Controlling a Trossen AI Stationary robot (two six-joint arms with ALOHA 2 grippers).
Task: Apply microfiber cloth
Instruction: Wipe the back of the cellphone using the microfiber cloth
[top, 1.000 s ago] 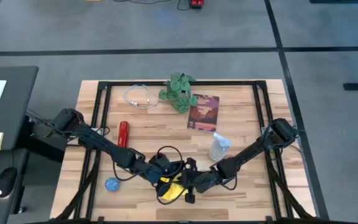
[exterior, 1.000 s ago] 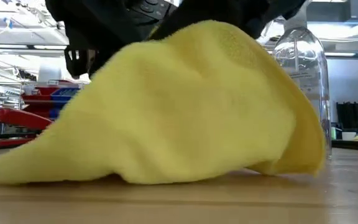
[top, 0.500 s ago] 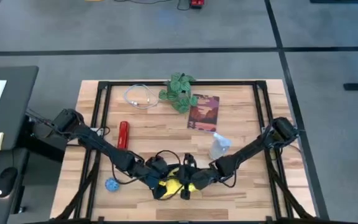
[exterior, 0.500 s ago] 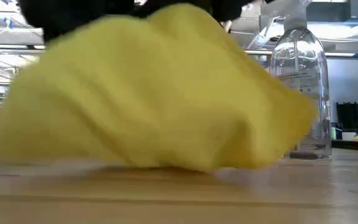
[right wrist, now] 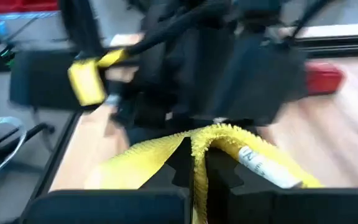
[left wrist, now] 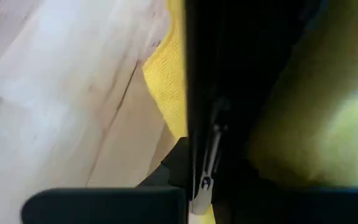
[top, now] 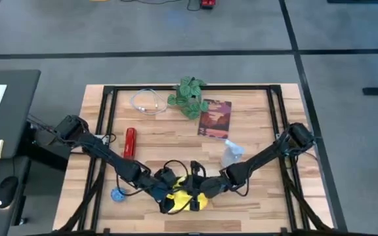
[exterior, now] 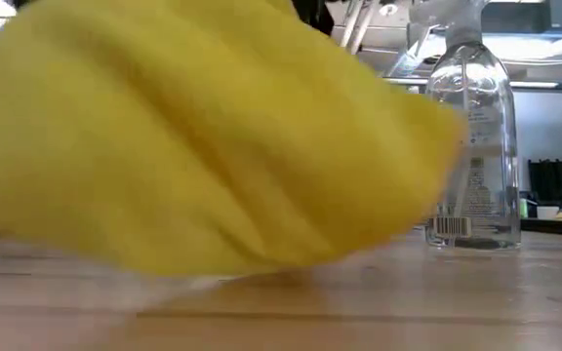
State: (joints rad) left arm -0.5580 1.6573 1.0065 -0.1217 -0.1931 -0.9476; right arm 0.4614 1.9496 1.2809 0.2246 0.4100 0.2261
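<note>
Yellow and bunched, the microfiber cloth [top: 184,200] sits near the front edge of the wooden table [top: 261,124], about the middle of its width. In the high view its long axis runs roughly left to right, crumpled into a heap rather than spread flat. In the low view it fills most of the picture, its folds slanting down toward the right, with its lower edge on or just above the wood; which one cannot be told.

Going left to right across the table: a small blue ball [top: 117,195] lies near the front left, just beside the left arm. A red stapler [top: 130,141] lies farther back, and a coil of white cable [top: 148,101] near the far edge. The left gripper [top: 169,198] meets the cloth at its left end; whether it is pinching the fabric cannot be told. The right gripper [right wrist: 197,165] meets it from the right, its fingers [right wrist: 180,163] closed on a raised ridge of yellow fabric. Behind them, at the far edge, stands a green leafy plant [top: 189,96], with a dark red book [top: 214,118] just to its right. A clear spray bottle [top: 231,155] stands upright close behind the right arm.
</note>
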